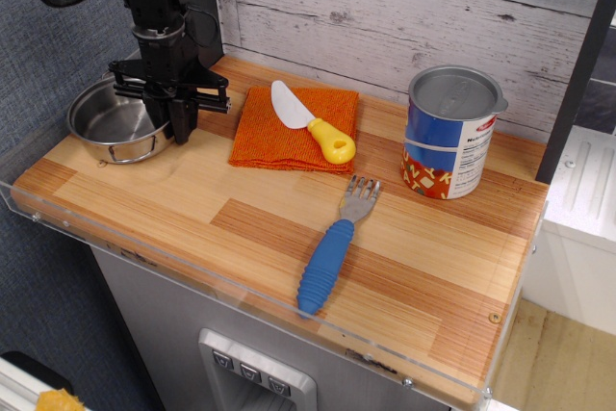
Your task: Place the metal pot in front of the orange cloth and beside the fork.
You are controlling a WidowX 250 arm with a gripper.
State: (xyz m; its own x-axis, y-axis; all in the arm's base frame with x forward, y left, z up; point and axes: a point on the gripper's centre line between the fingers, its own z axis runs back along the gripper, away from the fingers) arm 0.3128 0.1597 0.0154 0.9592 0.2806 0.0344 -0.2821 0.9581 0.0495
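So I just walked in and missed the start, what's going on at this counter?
A single robot arm has its gripper down at the right rim of the metal pot, fingers closed on it, at the counter's far-left end. The orange cloth lies to the right with a yellow-handled knife on it. The fork lies nearer the front, a blue can at the right. The pot isn't beside the fork yet.

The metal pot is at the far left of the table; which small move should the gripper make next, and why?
Probably lift the metal pot a little. The gripper appears closed on its right rim, and the pot sits left of the orange cloth, far from the fork; lifting lets it clear the table.
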